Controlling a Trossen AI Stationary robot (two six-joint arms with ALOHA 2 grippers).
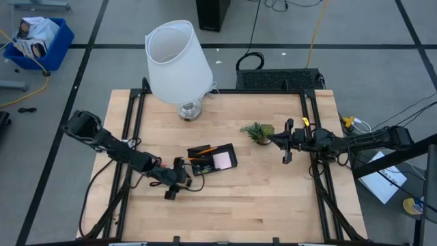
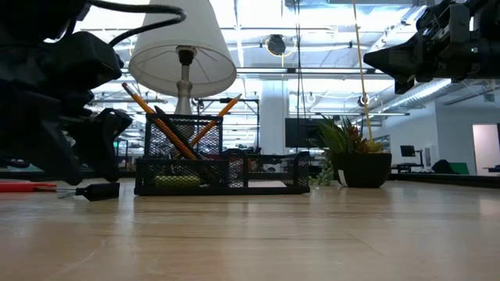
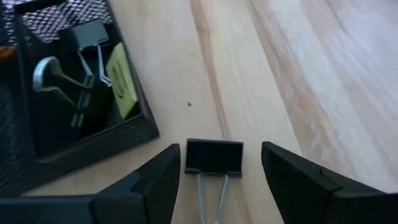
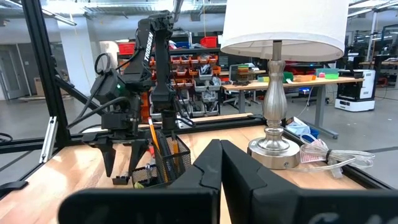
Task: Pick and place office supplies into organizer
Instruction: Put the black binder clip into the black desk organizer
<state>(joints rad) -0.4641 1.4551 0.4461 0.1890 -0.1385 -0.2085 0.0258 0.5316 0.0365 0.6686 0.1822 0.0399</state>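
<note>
Presently the left gripper [image 3: 221, 177], jaws wide, straddles a black binder clip [image 3: 214, 157] beside the organizer [image 3: 93, 140]; next comes closing, while the right gripper [image 1: 287, 142] idles, jaws together.

A light wooden desk [image 1: 232, 205] with a black metal frame stands on a grey floor. A white table lamp [image 1: 176, 61] with a wide shade and a silver base stands near the desk's far edge. A small green plant [image 1: 258, 132] in a dark pot sits right of the centre. On the floor beyond the desk's left corner lies a blue bin [image 1: 37, 41].
</note>
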